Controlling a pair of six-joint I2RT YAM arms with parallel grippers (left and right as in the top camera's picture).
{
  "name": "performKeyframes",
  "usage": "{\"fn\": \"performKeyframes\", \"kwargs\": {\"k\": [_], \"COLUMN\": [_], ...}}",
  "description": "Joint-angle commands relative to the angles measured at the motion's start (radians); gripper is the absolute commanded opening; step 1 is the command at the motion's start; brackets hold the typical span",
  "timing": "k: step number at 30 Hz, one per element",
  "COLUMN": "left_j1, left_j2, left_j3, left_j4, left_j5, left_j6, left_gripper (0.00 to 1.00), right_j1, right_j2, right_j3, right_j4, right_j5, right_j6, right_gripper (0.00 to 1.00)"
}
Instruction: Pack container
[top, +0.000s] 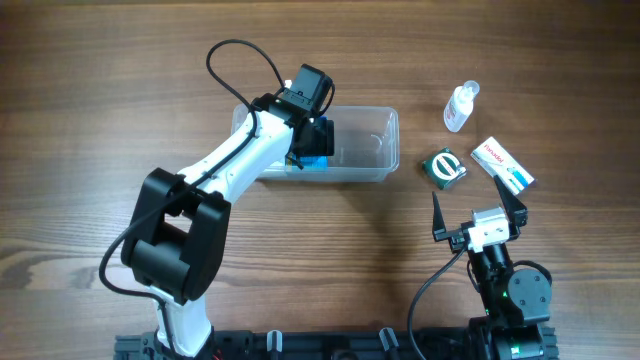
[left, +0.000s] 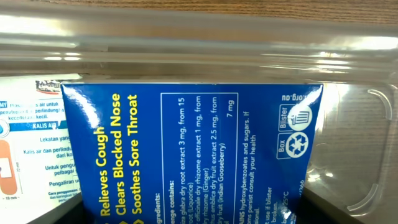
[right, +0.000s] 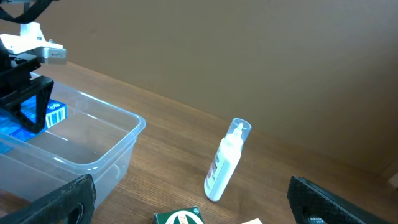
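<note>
The clear plastic container (top: 372, 150) stands at the table's middle back. My left gripper (top: 318, 138) reaches down into its left half, opening around a blue medicine box (left: 193, 155) with yellow and white print. A white box (left: 34, 143) lies in the tub beside it. In the right wrist view the tub (right: 93, 134) and the blue box (right: 53, 112) show at the left. My right gripper (top: 478, 212) is open and empty, near the table's front right.
A small white bottle with a clear cap (top: 461, 106) lies right of the tub, also in the right wrist view (right: 227, 160). A green box (top: 446, 167) and a white and red box (top: 502, 164) lie in front of it.
</note>
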Motion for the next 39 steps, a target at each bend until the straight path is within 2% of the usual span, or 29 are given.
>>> {"fn": "performKeyframes", "kwargs": {"k": [1, 10, 14, 18, 19, 20, 21, 22, 30, 35, 37, 39], "left_j1": [-0.005, -0.006, -0.006, -0.005, -0.005, -0.006, -0.008, -0.011, -0.015, 0.019, 0.088, 0.159], "left_j2": [0.008, 0.008, 0.008, 0.005, 0.003, 0.002, 0.003, 0.003, -0.029, -0.180, -0.302, -0.373], "left_j3": [0.015, 0.015, 0.015, 0.021, 0.022, 0.022, 0.022, 0.021, 0.019, 0.022, 0.022, 0.022], "left_j4": [-0.001, -0.006, -0.004, 0.001, 0.001, 0.001, -0.001, -0.005, -0.009, -0.032, -0.076, -0.108], "left_j5": [-0.009, -0.010, -0.010, -0.010, -0.010, -0.010, -0.010, -0.010, -0.063, -0.132, -0.216, -0.237], "left_j6": [-0.013, -0.013, -0.012, -0.012, -0.012, -0.013, -0.013, -0.013, 0.000, 0.033, 0.038, 0.074], "left_gripper": [0.80, 0.81, 0.77, 0.55, 0.46, 0.25, 0.17, 0.12, 0.06, 0.06, 0.09, 0.13], "right_j1": [-0.005, -0.005, -0.005, -0.005, -0.005, -0.005, -0.005, -0.005, -0.005, -0.005, -0.005, -0.005], "right_j2": [-0.002, -0.002, -0.002, -0.002, -0.002, -0.002, -0.002, -0.002, -0.002, -0.002, -0.002, -0.002], "right_j3": [-0.001, -0.001, -0.001, -0.001, -0.001, -0.001, -0.001, -0.001, -0.001, -0.001, -0.001, -0.001], "right_j4": [0.002, 0.002, 0.002, 0.002, 0.002, 0.002, 0.002, 0.002, 0.002, 0.002, 0.002, 0.002], "right_j5": [0.010, 0.010, 0.010, 0.010, 0.010, 0.010, 0.010, 0.010, 0.010, 0.010, 0.010, 0.010], "right_j6": [-0.005, -0.005, -0.005, -0.005, -0.005, -0.005, -0.005, -0.005, -0.005, -0.005, -0.005, -0.005], "right_gripper": [1.00, 1.00, 1.00, 1.00, 1.00, 1.00, 1.00, 1.00, 1.00, 1.00, 1.00, 1.00]}}
